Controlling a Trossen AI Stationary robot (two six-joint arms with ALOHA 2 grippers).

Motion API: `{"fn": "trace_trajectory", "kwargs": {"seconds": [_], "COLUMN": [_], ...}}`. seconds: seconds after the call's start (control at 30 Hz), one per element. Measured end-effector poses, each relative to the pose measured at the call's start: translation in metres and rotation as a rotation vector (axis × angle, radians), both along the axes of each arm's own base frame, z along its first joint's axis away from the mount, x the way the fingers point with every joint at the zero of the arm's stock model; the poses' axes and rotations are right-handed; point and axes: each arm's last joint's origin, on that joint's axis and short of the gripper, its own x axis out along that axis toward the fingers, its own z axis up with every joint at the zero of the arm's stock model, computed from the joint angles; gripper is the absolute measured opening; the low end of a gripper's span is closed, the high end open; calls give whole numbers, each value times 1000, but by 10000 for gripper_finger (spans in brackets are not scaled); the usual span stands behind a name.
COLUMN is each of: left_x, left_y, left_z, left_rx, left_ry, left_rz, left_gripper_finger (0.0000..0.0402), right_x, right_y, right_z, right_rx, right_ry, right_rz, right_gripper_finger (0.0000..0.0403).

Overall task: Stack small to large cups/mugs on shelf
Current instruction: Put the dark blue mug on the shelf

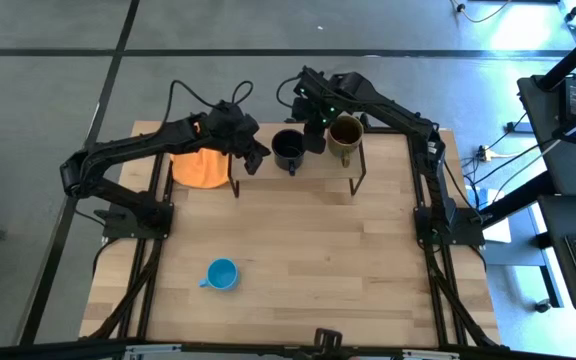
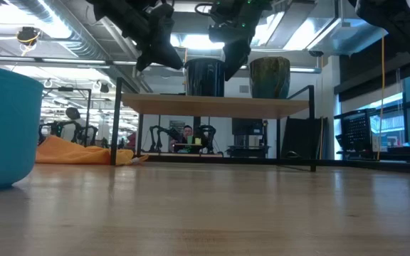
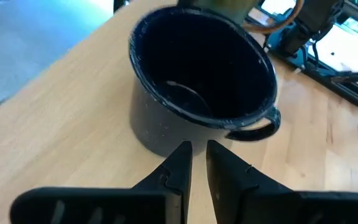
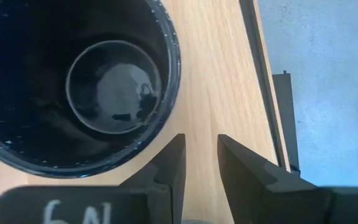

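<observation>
The black mug [image 1: 288, 150] and the olive-brown mug [image 1: 345, 135] stand upright side by side on the shelf [image 1: 318, 172] at the table's far side. They also show in the low view, black [image 2: 205, 77] and olive-brown [image 2: 270, 77]. The light blue mug [image 1: 222, 274] stands on the tabletop near the front left. My left gripper [image 3: 197, 150] is partly open and empty, just left of the black mug [image 3: 197, 81]. My right gripper [image 4: 201, 149] hangs over the shelf board between the two mugs, beside the black mug's rim [image 4: 166, 93], narrowly open and empty.
An orange cloth [image 1: 200, 165] lies on the table left of the shelf, under my left arm. The shelf's thin black legs [image 1: 356, 180] stand at its corners. The wide tabletop [image 1: 348, 260] lies in front of the shelf.
</observation>
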Motion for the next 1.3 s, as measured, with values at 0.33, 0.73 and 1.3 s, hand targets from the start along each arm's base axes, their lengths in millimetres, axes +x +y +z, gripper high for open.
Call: {"fn": "trace_trajectory", "kwargs": {"seconds": [0.33,0.73,1.3], "left_x": [5,17,26], "left_y": [0,4,16], "left_z": [-2,-9,-23], "left_rx": [-45,-34,-32], "left_ry": [-32,-48,-29], "left_rz": [-33,-47,-50], "left_gripper_finger": [43,43,43], "right_x": [-1,0,1], "right_y": [-2,-7,-8], "right_z": [0,2,3], "right_rx": [-12,-139,-153], "right_ry": [3,38,15], "right_rz": [-8,-46,-53], "right_gripper_finger": [94,94,94]}}
